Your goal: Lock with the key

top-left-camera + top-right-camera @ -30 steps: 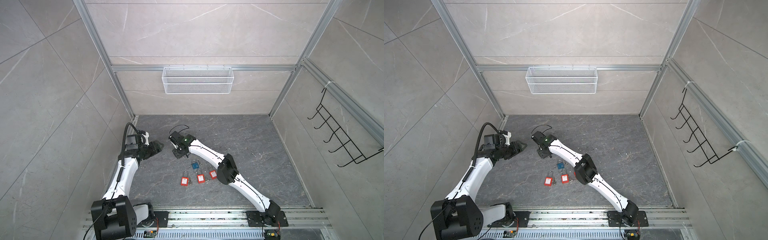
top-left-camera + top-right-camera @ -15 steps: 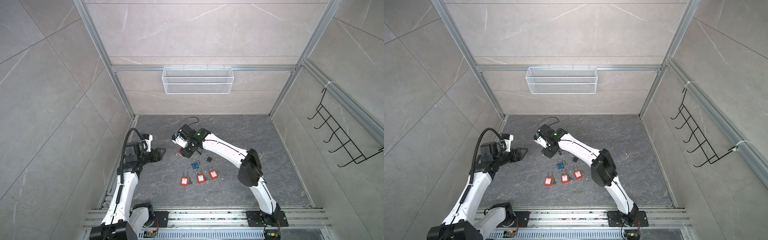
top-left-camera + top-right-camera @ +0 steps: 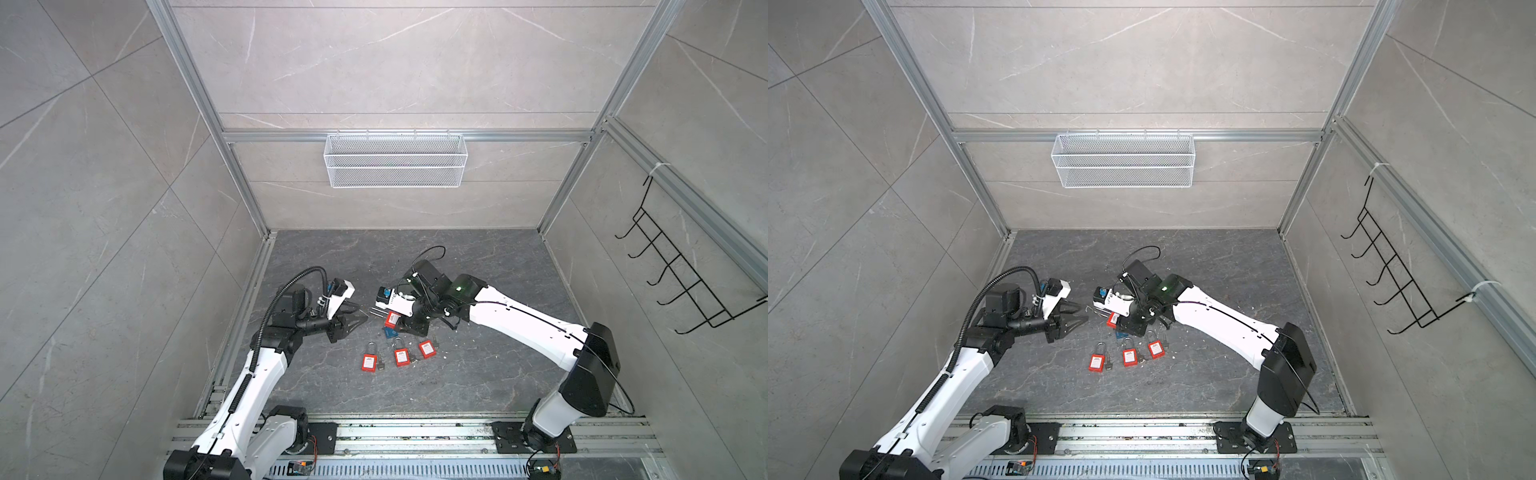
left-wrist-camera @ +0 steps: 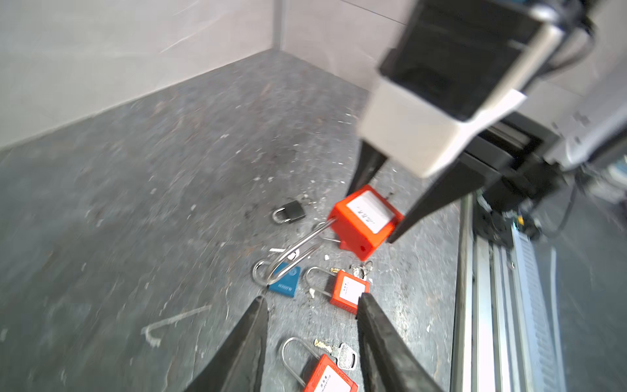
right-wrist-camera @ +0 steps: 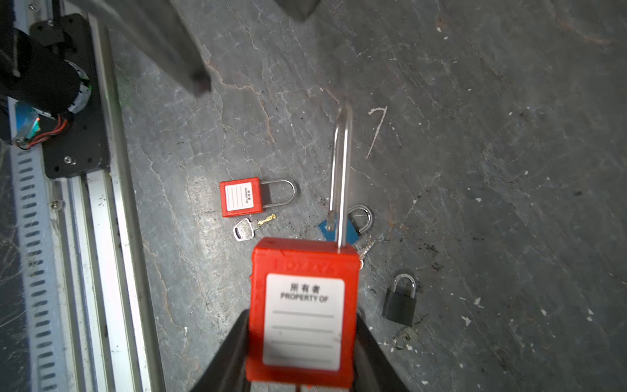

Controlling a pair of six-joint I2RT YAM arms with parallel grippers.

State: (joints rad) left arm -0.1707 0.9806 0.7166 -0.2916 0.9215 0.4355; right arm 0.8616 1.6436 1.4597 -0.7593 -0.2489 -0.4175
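- There are four red locks. One red padlock [image 5: 302,305] is up off the floor. The right gripper [image 5: 302,339] squeezes it tight by its sides, and one end of its metal loop [image 5: 341,169] hangs free.
- A row of three red padlocks [image 3: 401,356] lies on the floor.
- One blue padlock [image 4: 285,283] and one black padlock [image 5: 399,305] lie there too.
- One key [image 5: 245,230] lies on the floor just beside a red lock in the row. Other keys are too small to count.
- The left gripper [image 4: 312,298] has its fingers apart and holds nothing.
- The floor [image 3: 478,374] is dark grey stone with scratches and white bits.
- The walls [image 3: 104,208] are light grey tiles, with one white wire basket [image 3: 395,160], one black hook rack [image 3: 681,282] and a metal rail [image 3: 415,436] in front.
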